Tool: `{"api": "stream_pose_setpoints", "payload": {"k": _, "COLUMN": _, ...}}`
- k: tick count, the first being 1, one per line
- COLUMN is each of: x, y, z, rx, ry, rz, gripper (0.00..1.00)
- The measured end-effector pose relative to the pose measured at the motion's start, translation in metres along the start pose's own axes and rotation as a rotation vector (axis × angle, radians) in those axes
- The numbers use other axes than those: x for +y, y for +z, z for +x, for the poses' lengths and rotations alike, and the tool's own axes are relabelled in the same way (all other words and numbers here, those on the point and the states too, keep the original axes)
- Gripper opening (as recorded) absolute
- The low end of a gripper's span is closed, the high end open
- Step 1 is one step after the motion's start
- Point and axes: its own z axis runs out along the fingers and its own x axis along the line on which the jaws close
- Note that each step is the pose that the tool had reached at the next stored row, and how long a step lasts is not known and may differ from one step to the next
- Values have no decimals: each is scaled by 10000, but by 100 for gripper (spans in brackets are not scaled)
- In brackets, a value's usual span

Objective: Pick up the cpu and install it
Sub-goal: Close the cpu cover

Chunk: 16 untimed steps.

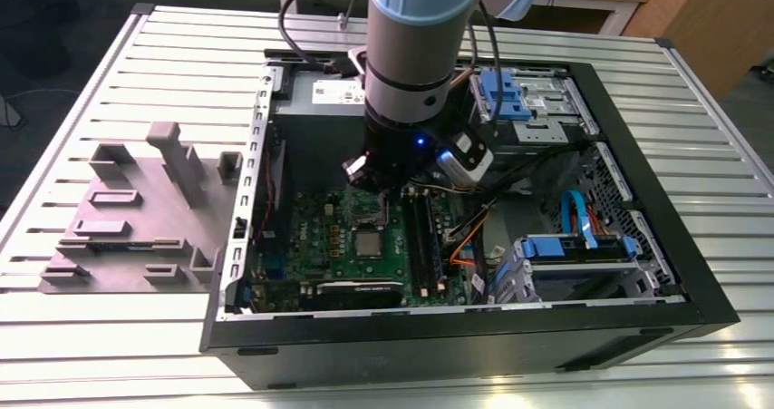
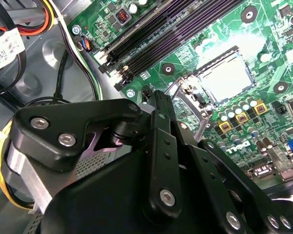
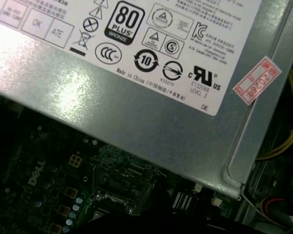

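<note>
While weighing the step in hand as the seating of the chip, found the cpu, a small flat square chip with a pale silvery metal top point(image 1: 369, 243), lying inside the dark-rimmed socket on the green printed motherboard point(image 1: 317, 246), within the open black steel computer case point(image 1: 484, 336). Found the black gripper point(image 1: 369, 180) of the grey arm low inside that case, above the board, nearest the hinged bare-metal socket frame point(image 1: 366, 208) and apart from the chip, with no load visible. Found the jaws pressed together. Noted the grey plastic tray with raised blocks point(image 1: 133, 219) well apart, outside the case on the exterior view's left.

Judged the work far along. Called, for a good finish of this step, for straight vertical travel over the socket, no sideways drag across the chip, and clearance from the open frame and from the long black memory slots point(image 1: 421, 237) just beside the socket. Called also for a flat, square seat before any downward force.

In the second wrist view, saw the cpu point(image 2: 229, 78) as a bright, almost white square washed by glare, edges parallel to the socket rim, no tilt apparent, far smaller than the board point(image 2: 268, 53) around it.
</note>
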Motion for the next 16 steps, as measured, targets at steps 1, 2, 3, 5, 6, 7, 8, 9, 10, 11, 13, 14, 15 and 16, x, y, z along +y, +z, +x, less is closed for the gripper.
{"api": "stream_pose_setpoints", "payload": {"k": 1, "x": -4, "y": -1, "z": 1, "rx": 2, "ry": -4, "rz": -1, "gripper": 10}}
{"api": "stream_pose_setpoints", "payload": {"k": 2, "x": -9, "y": -3, "z": 3, "rx": 4, "ry": -7, "rz": -2, "gripper": 10}}
{"api": "stream_pose_setpoints", "payload": {"k": 3, "x": -14, "y": -4, "z": 5, "rx": 6, "ry": -8, "rz": -3, "gripper": 10}}
{"api": "stream_pose_setpoints", "payload": {"k": 5, "x": -21, "y": -5, "z": 7, "rx": 9, "ry": -7, "rz": -5, "gripper": 10}}
{"api": "stream_pose_setpoints", "payload": {"k": 6, "x": -21, "y": -5, "z": 7, "rx": 10, "ry": -7, "rz": -5, "gripper": 10}}
{"api": "stream_pose_setpoints", "payload": {"k": 7, "x": -21, "y": -5, "z": 7, "rx": 10, "ry": -6, "rz": -5, "gripper": 10}}
{"api": "stream_pose_setpoints", "payload": {"k": 8, "x": -22, "y": -5, "z": 8, "rx": 10, "ry": -7, "rz": -5, "gripper": 10}}
{"api": "stream_pose_setpoints", "payload": {"k": 9, "x": -22, "y": -5, "z": 8, "rx": 10, "ry": -8, "rz": -5, "gripper": 10}}
{"api": "stream_pose_setpoints", "payload": {"k": 10, "x": -23, "y": -5, "z": 8, "rx": 10, "ry": -9, "rz": -5, "gripper": 10}}
{"api": "stream_pose_setpoints", "payload": {"k": 11, "x": -25, "y": -6, "z": 9, "rx": 11, "ry": -20, "rz": -5, "gripper": 10}}
{"api": "stream_pose_setpoints", "payload": {"k": 13, "x": -29, "y": -6, "z": 8, "rx": 14, "ry": -73, "rz": -9, "gripper": 10}}
{"api": "stream_pose_setpoints", "payload": {"k": 14, "x": -32, "y": -6, "z": 7, "rx": 17, "ry": -102, "rz": -10, "gripper": 10}}
{"api": "stream_pose_setpoints", "payload": {"k": 15, "x": -35, "y": -6, "z": 6, "rx": 19, "ry": -131, "rz": -11, "gripper": 10}}
{"api": "stream_pose_setpoints", "payload": {"k": 16, "x": -38, "y": -6, "z": 4, "rx": 22, "ry": -159, "rz": -12, "gripper": 10}}
